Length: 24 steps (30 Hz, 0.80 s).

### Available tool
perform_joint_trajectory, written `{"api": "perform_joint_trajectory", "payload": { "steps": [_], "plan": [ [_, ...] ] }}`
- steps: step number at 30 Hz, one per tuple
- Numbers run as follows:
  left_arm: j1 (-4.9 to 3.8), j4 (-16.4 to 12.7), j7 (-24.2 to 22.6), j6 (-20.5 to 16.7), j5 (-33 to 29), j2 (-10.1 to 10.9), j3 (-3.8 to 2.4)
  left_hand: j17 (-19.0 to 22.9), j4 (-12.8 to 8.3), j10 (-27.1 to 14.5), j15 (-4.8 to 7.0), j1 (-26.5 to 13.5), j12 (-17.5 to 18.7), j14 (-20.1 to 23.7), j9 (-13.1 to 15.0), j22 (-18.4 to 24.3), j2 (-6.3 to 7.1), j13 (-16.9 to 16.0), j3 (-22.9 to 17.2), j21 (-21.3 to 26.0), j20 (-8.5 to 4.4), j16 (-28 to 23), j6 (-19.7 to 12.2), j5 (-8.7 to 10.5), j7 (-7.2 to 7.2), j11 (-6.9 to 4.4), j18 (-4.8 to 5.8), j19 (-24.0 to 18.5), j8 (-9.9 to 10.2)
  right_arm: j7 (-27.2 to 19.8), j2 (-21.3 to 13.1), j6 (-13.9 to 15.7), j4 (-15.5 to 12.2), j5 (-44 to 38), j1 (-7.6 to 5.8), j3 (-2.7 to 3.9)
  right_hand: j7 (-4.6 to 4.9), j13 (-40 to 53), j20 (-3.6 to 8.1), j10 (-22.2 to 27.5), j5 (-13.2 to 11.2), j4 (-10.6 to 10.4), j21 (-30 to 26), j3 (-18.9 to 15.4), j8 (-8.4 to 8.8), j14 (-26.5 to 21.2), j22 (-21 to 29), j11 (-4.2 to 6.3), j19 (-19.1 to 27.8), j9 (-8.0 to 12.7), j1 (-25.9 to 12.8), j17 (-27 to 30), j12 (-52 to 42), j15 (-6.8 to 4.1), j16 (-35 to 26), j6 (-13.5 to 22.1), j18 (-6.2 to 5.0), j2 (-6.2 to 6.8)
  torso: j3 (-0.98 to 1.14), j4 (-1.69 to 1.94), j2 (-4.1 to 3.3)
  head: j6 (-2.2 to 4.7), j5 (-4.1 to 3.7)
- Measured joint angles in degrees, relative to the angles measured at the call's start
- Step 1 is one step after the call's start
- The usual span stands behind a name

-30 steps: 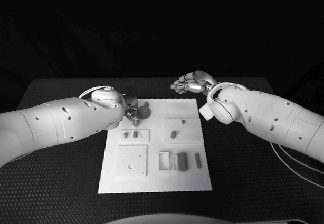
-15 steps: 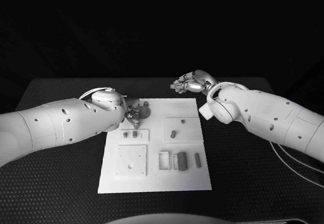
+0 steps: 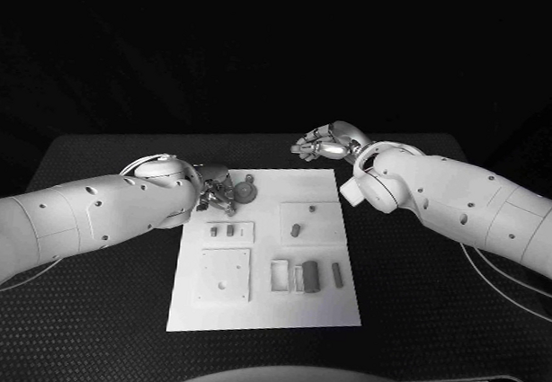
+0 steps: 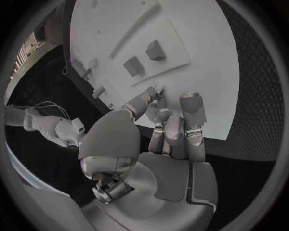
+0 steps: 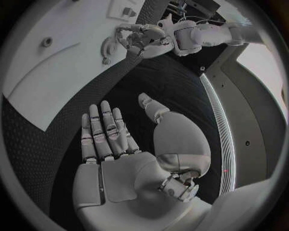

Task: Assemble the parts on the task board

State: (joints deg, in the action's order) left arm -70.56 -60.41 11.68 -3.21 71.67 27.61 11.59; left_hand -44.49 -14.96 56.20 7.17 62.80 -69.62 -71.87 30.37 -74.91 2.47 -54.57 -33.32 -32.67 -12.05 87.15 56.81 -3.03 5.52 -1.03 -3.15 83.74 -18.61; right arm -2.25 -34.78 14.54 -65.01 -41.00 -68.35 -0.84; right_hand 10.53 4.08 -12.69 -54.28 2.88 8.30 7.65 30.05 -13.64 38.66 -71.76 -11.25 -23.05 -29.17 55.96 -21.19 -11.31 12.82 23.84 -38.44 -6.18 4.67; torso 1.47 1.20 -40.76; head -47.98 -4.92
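The white task board (image 3: 266,307) lies in the middle of the black table. A round toothed part (image 3: 246,191) stands near its far left corner. My left hand (image 3: 220,191) is right beside that part with its fingers (image 4: 171,122) curled together over the board's edge. The fingers reach a small pale piece beside the toothed part (image 5: 108,48), but whether they grip it is hidden. My right hand (image 3: 326,142) hovers over the table beyond the board's far right corner. Its palm is flat, its fingers (image 5: 102,132) are straight, and it holds nothing.
Two small parts (image 3: 223,230) sit on a raised plate (image 4: 168,41) on the board's left side. Nearer me is a square plate with holes (image 3: 226,272). A plate with a peg (image 3: 299,222) and several upright slabs (image 3: 307,275) occupy the right side.
My left arm has swung a little to the left, and its hand has turned slightly beside the toothed part, which stays in place. The right hand has not moved.
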Motion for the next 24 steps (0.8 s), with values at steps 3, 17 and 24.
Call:
{"api": "perform_joint_trajectory", "payload": {
  "steps": [3,17,24],
  "plan": [
    [0.03,0.64,-3.01,-2.62,-4.34,1.22,0.03,-0.08,-0.19,-0.01,0.00,0.57,0.00,0.00,0.01,0.00,-0.79,0.08,-0.21,0.00,-0.12,0.00,-0.01,0.00,-0.01,0.01,0.01,-0.13,0.23,0.00,-0.09,0.00,0.00,0.00,0.00,0.00,0.00,0.00,0.00,0.00,0.00,0.00,0.00,0.00,0.00,0.00,0.00,0.00,0.00,0.00,0.00,0.00,0.00,0.00,0.00,0.00,0.00,0.00,-0.01,-0.01,0.00,0.03,-0.01],
    [0.43,1.55,-13.96,-7.58,-17.76,5.08,-0.02,-0.47,-0.32,-0.11,0.00,-0.75,-0.26,0.00,0.62,-0.04,-1.00,0.48,0.61,-0.45,-0.44,-0.16,-0.13,0.00,-0.13,0.11,0.05,-0.64,0.13,0.00,-0.34,0.00,-0.05,0.00,0.00,0.00,0.00,0.00,0.00,0.00,0.00,0.00,0.00,0.00,0.00,0.00,-0.04,0.00,0.00,0.05,0.00,0.00,0.00,0.00,0.00,0.00,0.00,0.00,0.00,0.05,0.00,0.03,-0.01],
    [2.65,3.41,-19.06,-9.47,-20.69,4.71,-0.01,-0.66,-0.66,-0.11,0.00,-0.75,-0.26,0.00,0.60,-0.04,-1.01,0.74,0.93,-0.67,-0.64,-0.22,-0.21,0.00,-0.21,0.11,0.09,-0.85,0.13,0.00,-0.29,0.00,-0.06,0.01,0.00,0.00,0.00,0.00,0.00,0.00,0.00,0.00,0.00,0.00,0.00,0.00,-0.09,0.00,0.00,0.04,0.00,0.00,0.00,0.00,0.00,0.00,0.00,0.00,-0.04,0.04,0.00,0.23,0.28]
  ]
}}
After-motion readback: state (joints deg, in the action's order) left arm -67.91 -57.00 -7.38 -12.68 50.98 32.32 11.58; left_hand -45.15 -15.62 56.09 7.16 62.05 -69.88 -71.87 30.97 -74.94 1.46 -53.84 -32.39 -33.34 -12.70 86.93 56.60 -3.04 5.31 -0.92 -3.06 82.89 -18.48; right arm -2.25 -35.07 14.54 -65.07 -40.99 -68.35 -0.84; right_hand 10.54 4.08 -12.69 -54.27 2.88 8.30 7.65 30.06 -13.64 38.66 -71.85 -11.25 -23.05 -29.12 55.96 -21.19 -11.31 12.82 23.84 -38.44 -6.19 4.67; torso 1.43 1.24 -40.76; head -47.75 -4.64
